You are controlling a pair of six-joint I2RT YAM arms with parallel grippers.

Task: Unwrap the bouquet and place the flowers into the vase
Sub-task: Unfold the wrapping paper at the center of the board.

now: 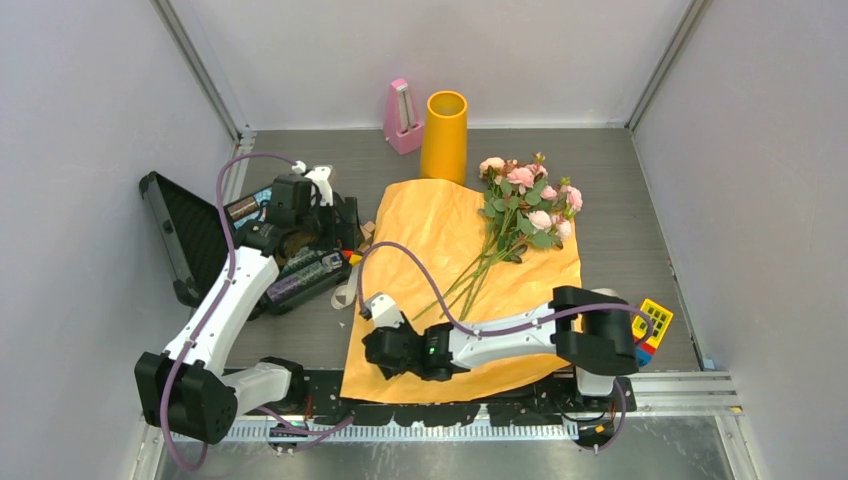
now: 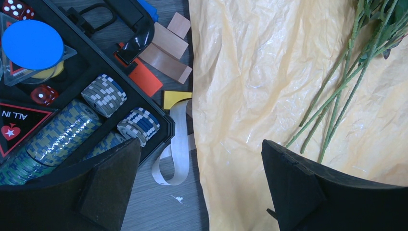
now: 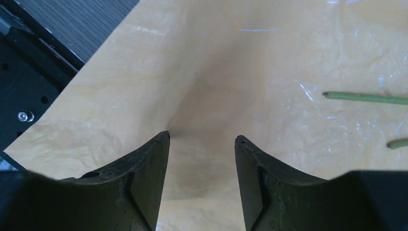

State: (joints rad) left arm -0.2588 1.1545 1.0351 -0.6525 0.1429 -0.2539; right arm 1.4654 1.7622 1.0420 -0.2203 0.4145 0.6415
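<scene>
Right fingers (image 3: 144,173) fill the bottom of their own wrist view: black, spread with a clear gap, tips down on the orange paper (image 3: 216,62). A shadowed crease in the sheet runs up between them, and nothing is clamped. From above, these fingers sit over the near left part of the sheet, with the arm lying across its near edge.

The paper lies open and mostly flat on the worktop (image 1: 620,200). On it lie the flowers (image 1: 525,200), loose, with the stems (image 2: 337,96) gathered toward the near left and the pink heads at the far right corner, some past the paper's edge. Two cut stem ends show at the right of the right wrist view, apart from the fingers.

The vase (image 1: 445,135) stands upright at the far edge of the sheet, with a pink metronome (image 1: 402,118) just to its left.

Left fingers (image 2: 298,192) are spread wide and hold nothing. They hover above the paper's left edge and the corner of an open black case (image 2: 91,62) of poker chips (image 2: 103,95). A beige ribbon (image 2: 179,144) lies looped on the worktop between case and paper, near some small wooden blocks (image 2: 166,60).
</scene>
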